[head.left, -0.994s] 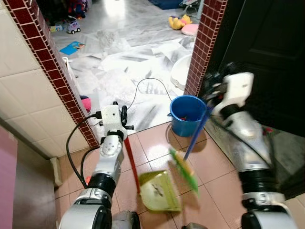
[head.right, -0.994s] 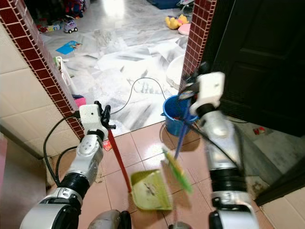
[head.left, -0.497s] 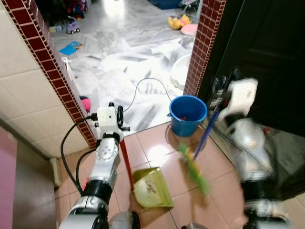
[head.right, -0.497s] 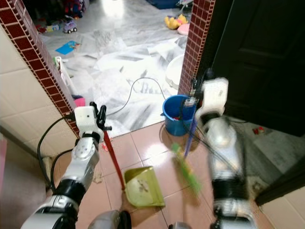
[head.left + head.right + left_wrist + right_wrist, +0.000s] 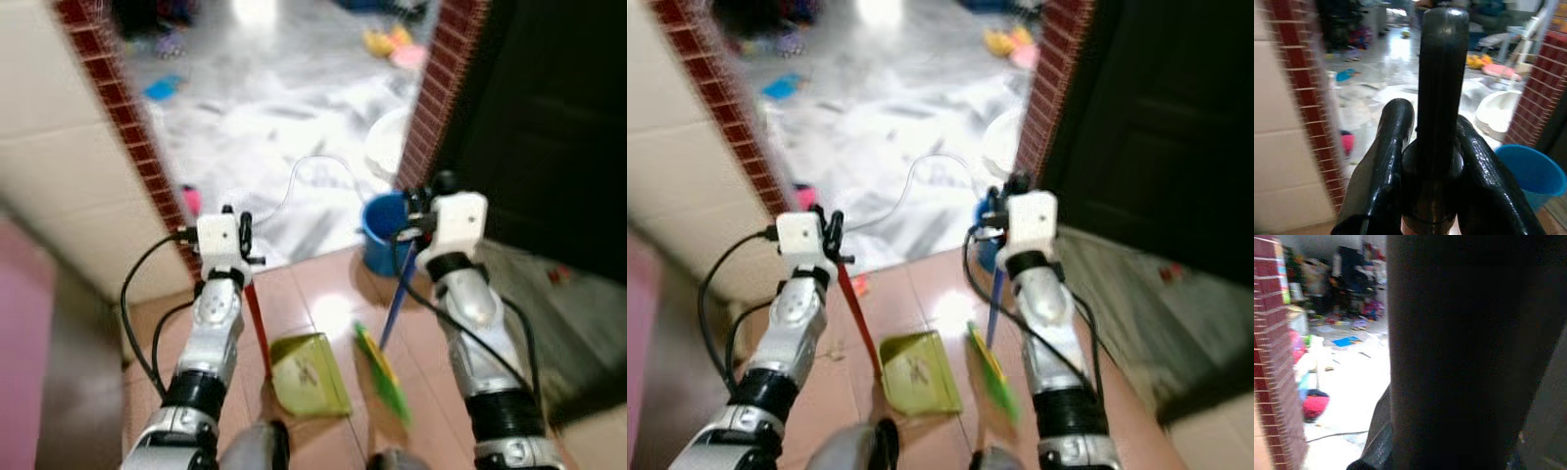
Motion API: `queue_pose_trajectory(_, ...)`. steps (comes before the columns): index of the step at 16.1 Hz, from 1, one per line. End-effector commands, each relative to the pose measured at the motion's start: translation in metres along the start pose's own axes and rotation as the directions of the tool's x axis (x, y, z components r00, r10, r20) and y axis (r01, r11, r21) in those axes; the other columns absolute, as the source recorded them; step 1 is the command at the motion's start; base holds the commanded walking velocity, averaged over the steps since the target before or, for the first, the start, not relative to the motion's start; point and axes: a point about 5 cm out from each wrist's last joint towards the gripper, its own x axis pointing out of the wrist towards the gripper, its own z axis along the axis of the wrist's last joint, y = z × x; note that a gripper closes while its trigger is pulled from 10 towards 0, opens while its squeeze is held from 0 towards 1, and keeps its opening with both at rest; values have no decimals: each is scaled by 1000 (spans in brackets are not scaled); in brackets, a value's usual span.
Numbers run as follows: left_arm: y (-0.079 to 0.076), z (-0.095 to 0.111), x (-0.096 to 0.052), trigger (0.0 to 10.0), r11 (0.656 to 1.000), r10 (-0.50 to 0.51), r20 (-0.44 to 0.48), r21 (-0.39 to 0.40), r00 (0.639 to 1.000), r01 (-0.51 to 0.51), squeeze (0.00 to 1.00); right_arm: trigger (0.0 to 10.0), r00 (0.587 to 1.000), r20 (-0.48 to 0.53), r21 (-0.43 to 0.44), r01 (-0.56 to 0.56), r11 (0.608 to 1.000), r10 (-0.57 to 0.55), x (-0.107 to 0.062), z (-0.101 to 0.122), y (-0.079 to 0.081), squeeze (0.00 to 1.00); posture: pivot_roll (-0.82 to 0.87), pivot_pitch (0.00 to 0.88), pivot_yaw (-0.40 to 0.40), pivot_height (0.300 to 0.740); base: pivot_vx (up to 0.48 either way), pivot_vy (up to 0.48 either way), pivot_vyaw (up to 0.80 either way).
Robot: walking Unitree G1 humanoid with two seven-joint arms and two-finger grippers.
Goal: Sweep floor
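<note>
The left gripper [image 5: 1430, 147] has its fingers [image 5: 1383, 161] closed around the black top of the dustpan handle [image 5: 258, 328]. This red handle runs down and near to the green dustpan [image 5: 309, 374] on the floor tiles [image 5: 313, 294]. The right gripper [image 5: 419, 213] holds the blue broom stick [image 5: 394, 304]; how far its fingers open I cannot tell. The stick slants down to the left, to the green bristles [image 5: 384, 374] just right of the dustpan. A blue bucket [image 5: 384, 235] stands beyond them.

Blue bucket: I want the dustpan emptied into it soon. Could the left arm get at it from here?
Probably not yet: the blue bucket stands across by the right gripper, whose broom lies between, and the left gripper is shut on the dustpan handle.
</note>
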Motion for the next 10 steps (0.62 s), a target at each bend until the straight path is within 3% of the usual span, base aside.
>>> queue_pose_trajectory(1,4,7,1,10000,1000,0,27,16,1000,0,0,10000,999,49,11,-2,1000,1,4,11,1,0,-45,0,69,740,0,0,800)
queue_pose_trajectory(3,4,7,1,10000,1000,-1,21,17,1000,1,0,10000,999,39,17,19,1000,-19,5,9,-2,0,-42,0,68,740,0,0,0)
queue_pose_trajectory(10,5,8,2,10000,1000,2,11,18,1000,-3,0,10000,999,31,4,41,999,-42,6,8,-5,0,-46,0,61,740,-266,0,0)
